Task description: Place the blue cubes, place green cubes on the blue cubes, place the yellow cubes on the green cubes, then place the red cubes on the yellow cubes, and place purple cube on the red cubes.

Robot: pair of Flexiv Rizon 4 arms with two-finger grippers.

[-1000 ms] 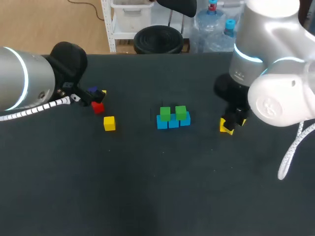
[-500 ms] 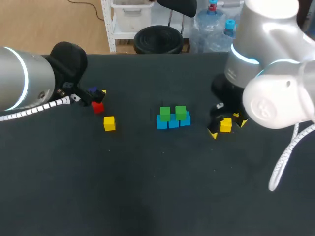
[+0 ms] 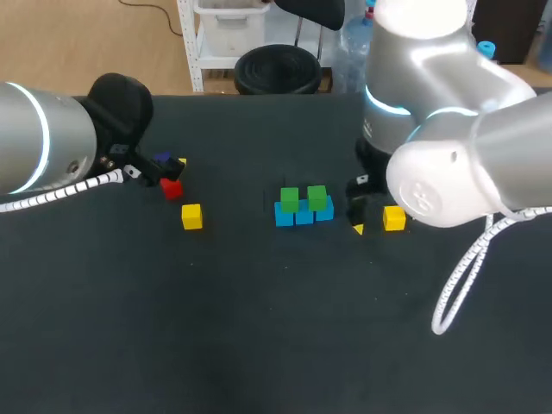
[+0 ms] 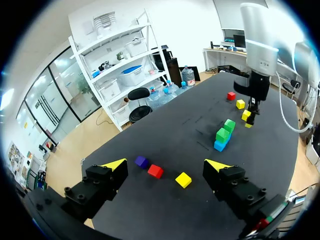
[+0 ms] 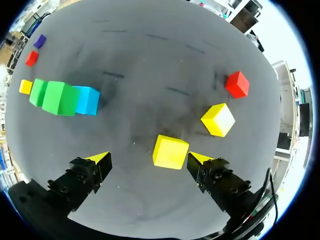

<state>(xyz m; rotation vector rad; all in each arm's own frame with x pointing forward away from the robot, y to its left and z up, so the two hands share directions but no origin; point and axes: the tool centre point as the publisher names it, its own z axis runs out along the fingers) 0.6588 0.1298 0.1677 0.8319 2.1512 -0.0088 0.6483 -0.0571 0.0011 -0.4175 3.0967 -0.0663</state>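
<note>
Blue cubes (image 3: pixel 303 214) sit in a row at mid-table with two green cubes (image 3: pixel 316 197) on top. To their right a yellow cube (image 3: pixel 394 218) rests on the table. In the right wrist view this yellow cube (image 5: pixel 170 151) lies under and between the open fingers of my right gripper (image 5: pixel 148 159), untouched. Ahead of it are another yellow cube (image 5: pixel 218 119) and a red cube (image 5: pixel 237 84). My left gripper (image 4: pixel 165 165) hangs open at the left, above a purple cube (image 4: pixel 142 161), a red cube (image 4: pixel 155 171) and a yellow cube (image 4: pixel 183 179).
My right arm (image 3: pixel 431 129) looms over the table's right half and hides the far-right cubes in the head view. The dark table (image 3: pixel 276 328) is bare along its front.
My right gripper has opened and let go of the yellow cube, which now rests on the table. The right arm has swung left toward the blue row. The left arm has not moved.
</note>
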